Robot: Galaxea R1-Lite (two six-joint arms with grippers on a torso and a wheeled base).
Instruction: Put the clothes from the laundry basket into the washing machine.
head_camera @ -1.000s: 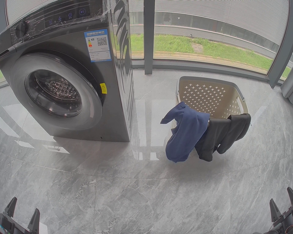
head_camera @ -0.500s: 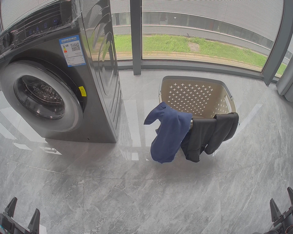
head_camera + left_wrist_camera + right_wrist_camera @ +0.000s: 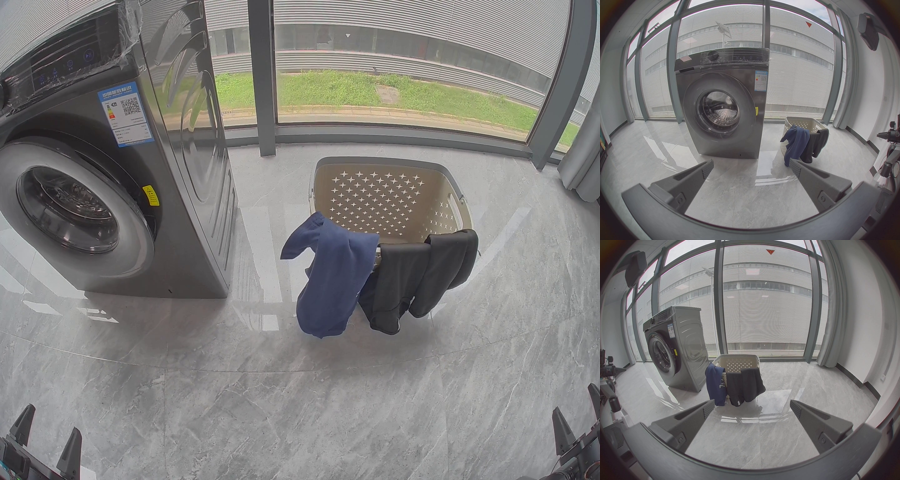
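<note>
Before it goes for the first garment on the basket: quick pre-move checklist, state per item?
1. Left gripper open, nothing held: ok.
2. Right gripper open, nothing held: ok.
3. Blue cloth garment and black cloth garment exposed for a grasp, both draped over the near rim of the beige perforated plastic laundry basket: ok.
4. Grippers within reach of the garments: not ok, a stretch of grey floor lies between.
5. Round door of the grey front-loading washing machine open: not ok, it looks shut.
6. More clothes at the basket's bottom: cannot tell, the draped garments hide it.
</note>
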